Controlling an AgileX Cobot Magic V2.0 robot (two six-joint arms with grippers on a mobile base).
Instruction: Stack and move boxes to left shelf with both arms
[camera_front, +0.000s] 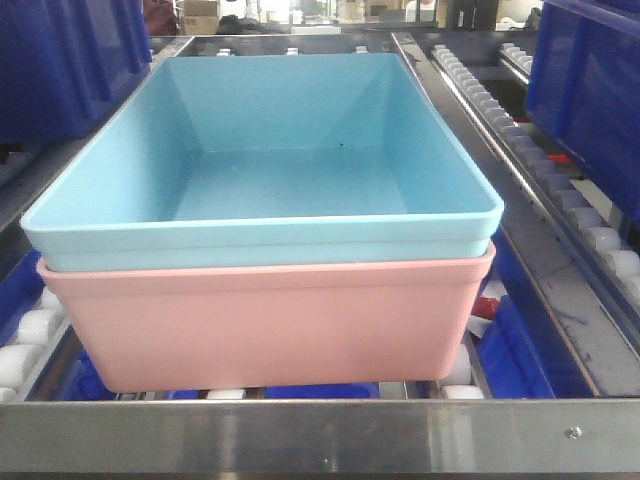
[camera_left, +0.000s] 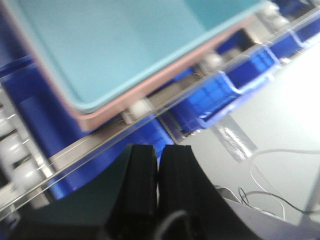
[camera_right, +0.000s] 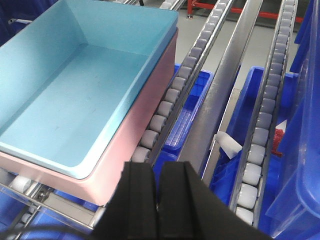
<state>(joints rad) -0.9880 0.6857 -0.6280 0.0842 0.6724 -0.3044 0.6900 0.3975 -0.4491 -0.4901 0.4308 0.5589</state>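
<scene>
The light blue box (camera_front: 290, 180) sits nested inside the salmon pink box (camera_front: 270, 320), and the pair rests on the left shelf, just behind its front steel bar (camera_front: 300, 435). My left gripper (camera_left: 158, 150) is shut on nothing. It hovers off the near corner of the stack, where the blue box (camera_left: 110, 45) shows above the pink rim (camera_left: 150, 90). My right gripper (camera_right: 158, 167) is also shut and empty, beside the pink box's (camera_right: 135, 135) near right corner, above a roller rail (camera_right: 170, 95). Neither gripper touches a box, and neither shows in the front view.
Dark blue crates stand at the right (camera_front: 590, 90) and left (camera_front: 70, 60) of the rack. Blue bins (camera_right: 187, 115) lie under the rails. A second roller rail (camera_right: 265, 115) runs on the right. A pale surface (camera_left: 280, 115) with loose cables (camera_left: 270, 200) lies beside the shelf.
</scene>
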